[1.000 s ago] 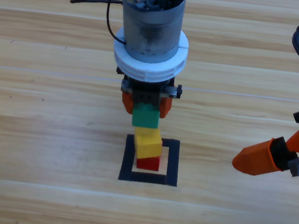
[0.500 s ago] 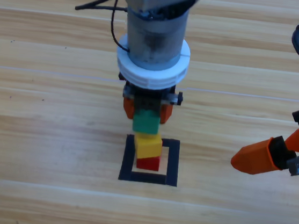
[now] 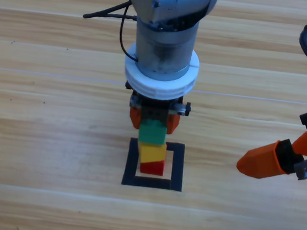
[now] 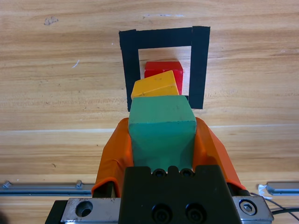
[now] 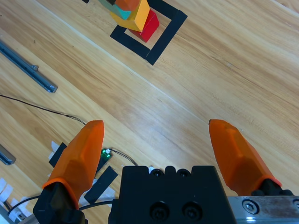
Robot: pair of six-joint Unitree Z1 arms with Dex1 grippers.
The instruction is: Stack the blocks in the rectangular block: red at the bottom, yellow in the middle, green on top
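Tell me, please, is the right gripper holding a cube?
No, the right gripper is open with nothing between its orange jaws, only bare wooden table.

Red cube [image 3: 152, 167] sits inside black tape square [image 3: 177, 167] on desk. Yellow cube [image 3: 151, 153] on top of red, twisted a bit. Teal-green cube [image 3: 152, 131] over yellow, clamped betw. left pincer [image 4: 162, 140] jaws; contact w/ yellow unclear.

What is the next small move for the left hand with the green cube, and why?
Probably lower it a little onto the yellow cube, then open. The left hand is shut on the green cube, held just above the yellow cube, which sits on the red cube inside the black tape square. The right hand waits open at the right edge.
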